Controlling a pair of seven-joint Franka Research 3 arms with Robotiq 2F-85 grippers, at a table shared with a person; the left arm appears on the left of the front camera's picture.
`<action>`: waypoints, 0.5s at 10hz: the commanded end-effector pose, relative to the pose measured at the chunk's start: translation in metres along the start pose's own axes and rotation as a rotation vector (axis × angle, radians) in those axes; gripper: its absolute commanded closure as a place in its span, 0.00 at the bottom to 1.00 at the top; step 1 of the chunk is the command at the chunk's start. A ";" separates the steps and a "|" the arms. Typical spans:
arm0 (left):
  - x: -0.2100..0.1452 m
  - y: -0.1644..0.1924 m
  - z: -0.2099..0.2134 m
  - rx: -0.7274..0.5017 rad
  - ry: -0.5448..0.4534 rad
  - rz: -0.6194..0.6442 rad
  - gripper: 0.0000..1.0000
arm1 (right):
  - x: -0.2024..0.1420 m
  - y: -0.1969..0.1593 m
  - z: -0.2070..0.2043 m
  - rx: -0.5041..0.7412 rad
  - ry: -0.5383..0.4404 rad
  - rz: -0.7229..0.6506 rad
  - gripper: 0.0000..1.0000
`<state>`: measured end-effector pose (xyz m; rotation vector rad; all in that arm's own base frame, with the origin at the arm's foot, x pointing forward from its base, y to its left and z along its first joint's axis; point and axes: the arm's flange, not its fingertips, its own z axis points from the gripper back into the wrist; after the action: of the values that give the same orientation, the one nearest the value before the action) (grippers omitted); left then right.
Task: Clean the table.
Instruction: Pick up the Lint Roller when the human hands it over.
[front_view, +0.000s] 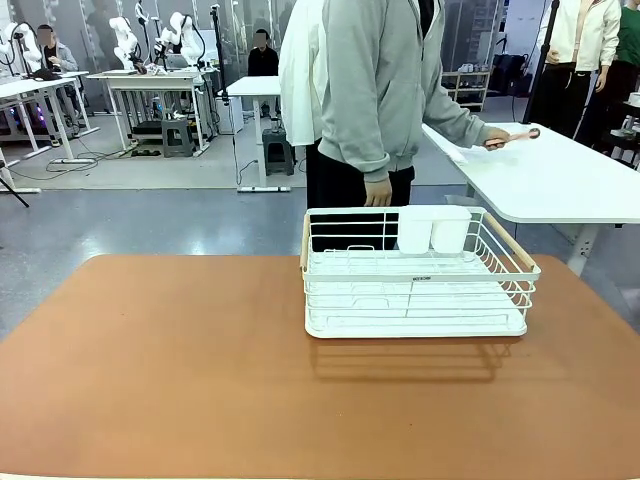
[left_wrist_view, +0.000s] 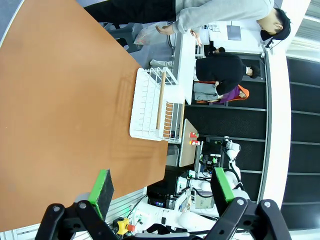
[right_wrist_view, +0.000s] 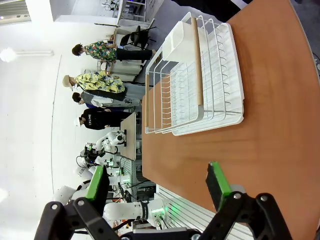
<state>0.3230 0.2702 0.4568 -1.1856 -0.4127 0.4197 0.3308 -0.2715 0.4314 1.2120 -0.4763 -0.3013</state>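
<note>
The reddish-brown table (front_view: 180, 380) spreads across the front view, its top bare apart from a white wire rack (front_view: 415, 275) at centre right. Seen from the left wrist, the table (left_wrist_view: 60, 100) runs sideways, and my left gripper (left_wrist_view: 162, 187) stands open above its near edge with nothing between the green pads. My right gripper (right_wrist_view: 157, 182) is also open and holds nothing; it hangs over the table (right_wrist_view: 270, 105) with the rack (right_wrist_view: 197, 75) ahead of it. A person in a grey hoodie (front_view: 385, 90) stands behind the rack, holding a small pinkish utensil (front_view: 515, 137) over a white table.
The rack has wooden handles (front_view: 508, 243) and two white cups (front_view: 433, 230) at its back. A white-topped table (front_view: 560, 180) stands at the far right. Other people and desks fill the room behind.
</note>
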 end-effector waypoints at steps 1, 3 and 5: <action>-0.001 -0.001 0.002 -0.011 0.005 -0.005 0.00 | 0.001 0.006 0.000 0.005 -0.004 -0.001 0.00; -0.001 -0.001 0.002 -0.011 0.005 -0.005 0.00 | 0.001 0.006 0.000 0.005 -0.004 -0.001 0.00; -0.001 -0.001 0.002 -0.011 0.005 -0.005 0.00 | 0.001 0.006 0.000 0.005 -0.004 -0.001 0.00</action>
<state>0.3230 0.2702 0.4568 -1.1856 -0.4127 0.4197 0.3308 -0.2715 0.4314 1.2120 -0.4763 -0.3013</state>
